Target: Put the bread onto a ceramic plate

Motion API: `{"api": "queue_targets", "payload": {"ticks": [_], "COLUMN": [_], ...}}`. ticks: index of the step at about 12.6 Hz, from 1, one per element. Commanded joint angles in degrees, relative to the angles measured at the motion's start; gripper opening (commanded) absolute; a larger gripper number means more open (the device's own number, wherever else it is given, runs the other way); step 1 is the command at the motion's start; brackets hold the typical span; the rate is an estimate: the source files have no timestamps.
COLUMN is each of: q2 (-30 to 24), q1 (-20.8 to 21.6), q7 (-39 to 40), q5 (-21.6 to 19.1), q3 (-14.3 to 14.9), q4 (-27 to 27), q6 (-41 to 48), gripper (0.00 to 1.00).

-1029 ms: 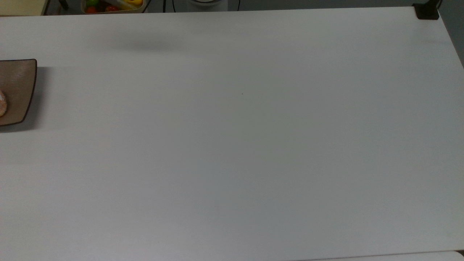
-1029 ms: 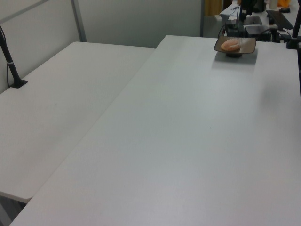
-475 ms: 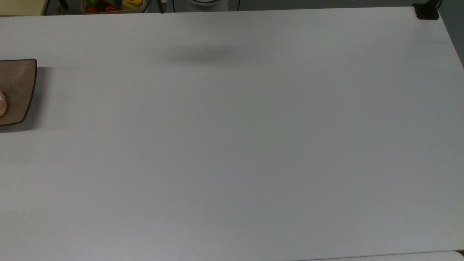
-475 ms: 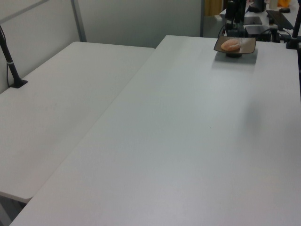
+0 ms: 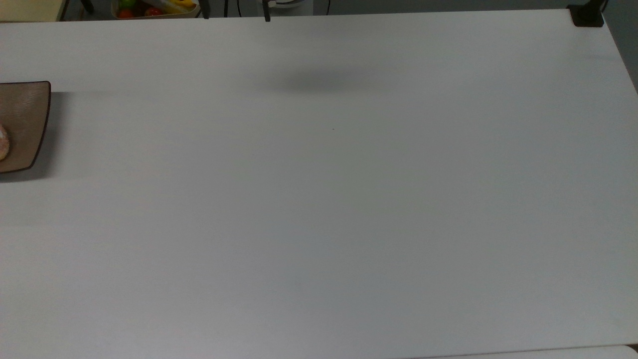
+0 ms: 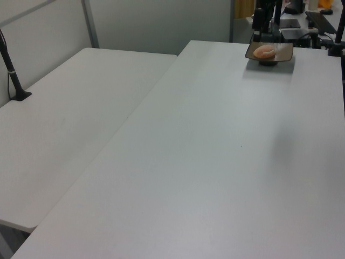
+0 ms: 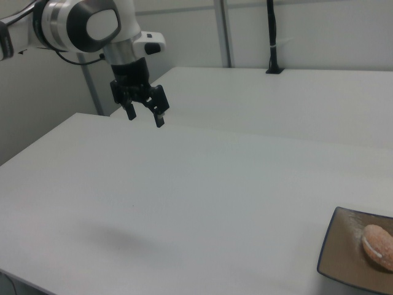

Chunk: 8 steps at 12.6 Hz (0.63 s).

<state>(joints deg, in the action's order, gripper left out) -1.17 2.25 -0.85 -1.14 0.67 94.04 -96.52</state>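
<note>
- Currently bread (image 7: 379, 239) sits on the plate (image 7: 344, 258), lower right of the right view; task looks done.
- Claw (image 7: 144, 114) spread, empty, high over the tabletop (image 7: 202, 196), upper left, well apart from plate.
- Bun likely light, soft; grip gently across its sides.

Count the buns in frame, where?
1. The bread lies on the ceramic plate at the right view's lower right, far from the open, empty gripper. The fruit tub past the table's edge could hide more.
</note>
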Motion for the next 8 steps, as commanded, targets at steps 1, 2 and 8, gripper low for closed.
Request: {"api": "queue_targets", "payload": {"ticks": [1,2,8], "q2": [-0.6,-0.6,-0.6], "q1": [0.2,0.2,0.9], "q7": [-1.4,-1.4,-1.4], "q5": [0.1,0.1,0.1], "q3": [-0.9,-0.9,-0.8], "q4": [0.7,0.6,0.8], "q6": [-0.5,-0.5,-0.2], "gripper": [1.0,1.0,1.0]}}
